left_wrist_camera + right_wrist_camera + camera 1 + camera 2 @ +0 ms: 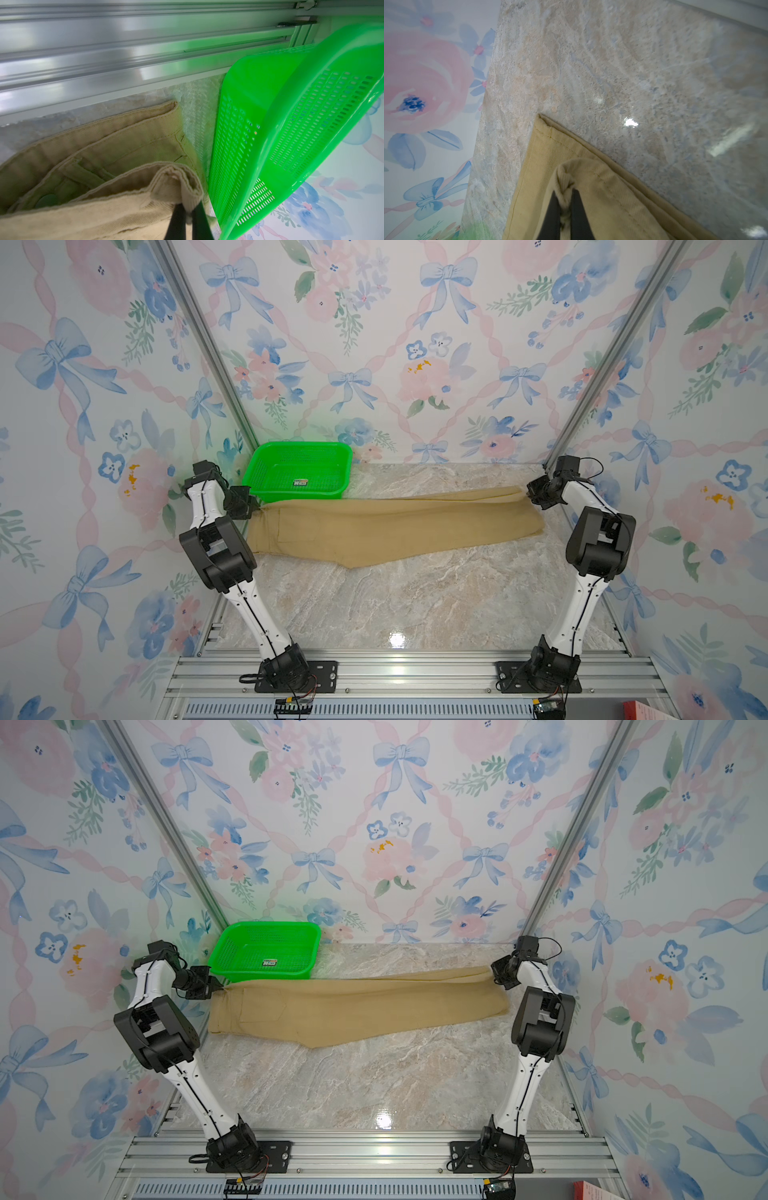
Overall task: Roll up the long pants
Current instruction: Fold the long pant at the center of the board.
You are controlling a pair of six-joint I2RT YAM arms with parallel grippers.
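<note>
Long pants (374,526) lie stretched flat across the far part of the marble table (415,597), with the waistband at our left, just beside the green basket (303,444). We pinch the waistband corner with the left gripper (188,207), its jaws clenched on cloth. Our right gripper (564,199) is clamped on a leg hem at the other end.

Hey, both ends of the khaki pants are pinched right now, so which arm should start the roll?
Probably the right. The right end effector grips the long pants at the hem, beside bare table; the left end effector pinches the waistband close beside the green basket.
</note>
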